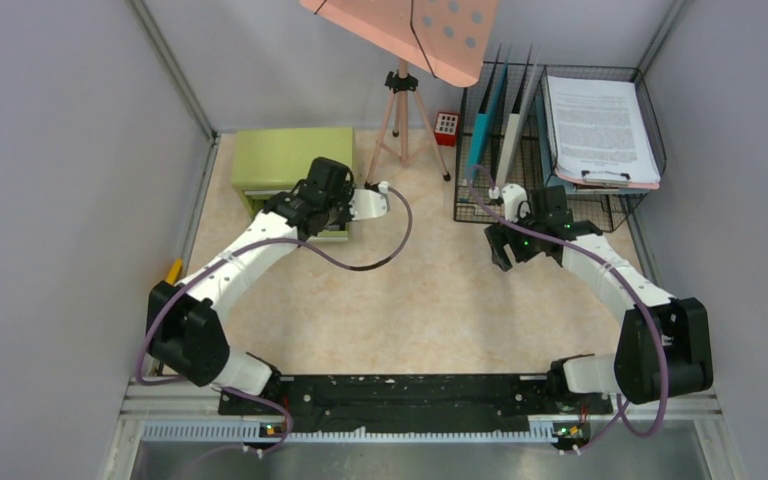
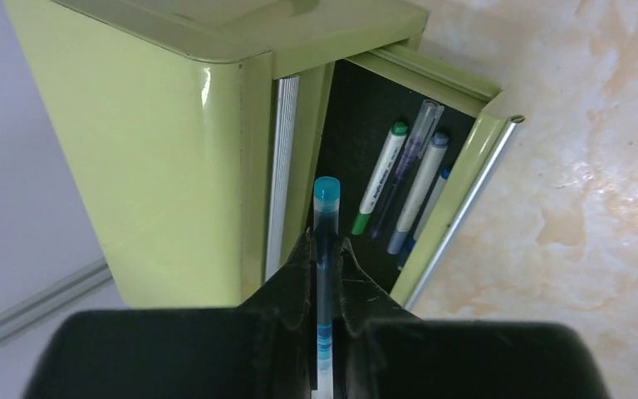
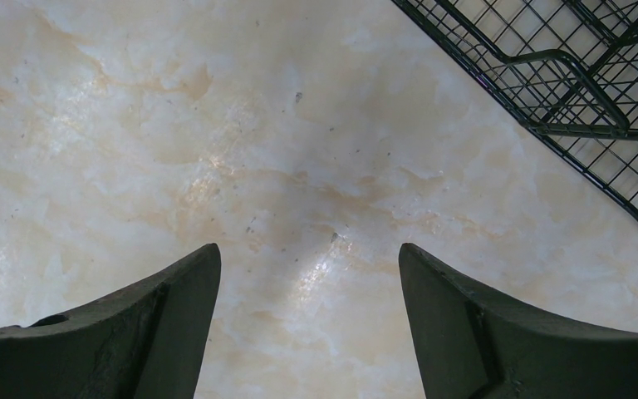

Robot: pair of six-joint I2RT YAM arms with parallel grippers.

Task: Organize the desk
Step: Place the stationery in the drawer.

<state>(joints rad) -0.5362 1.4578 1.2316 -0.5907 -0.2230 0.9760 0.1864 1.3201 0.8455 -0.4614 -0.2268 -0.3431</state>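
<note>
The desk (image 1: pixel 430 300) is a pale beige marbled top. At its back left stands a green drawer cabinet (image 1: pixel 290 160) with its drawer (image 2: pixel 457 179) pulled open. Several pens (image 2: pixel 407 179) lie inside on the dark liner. My left gripper (image 2: pixel 326 241) is shut on a blue pen (image 2: pixel 326 208), its capped end pointing into the open drawer. In the top view the left gripper (image 1: pixel 335 215) is at the cabinet's front. My right gripper (image 3: pixel 309 253) is open over bare desk (image 3: pixel 216 125), nothing between its fingers, just in front of the wire rack (image 1: pixel 550 190).
A black wire rack (image 3: pixel 581 83) at the back right holds upright folders (image 1: pixel 500 110) and a tray with a clipboard of papers (image 1: pixel 600 125). A tripod (image 1: pixel 405 120) with a pink board stands at the back middle beside a small red calculator (image 1: pixel 447 127). A yellow item (image 1: pixel 173 270) lies by the left wall.
</note>
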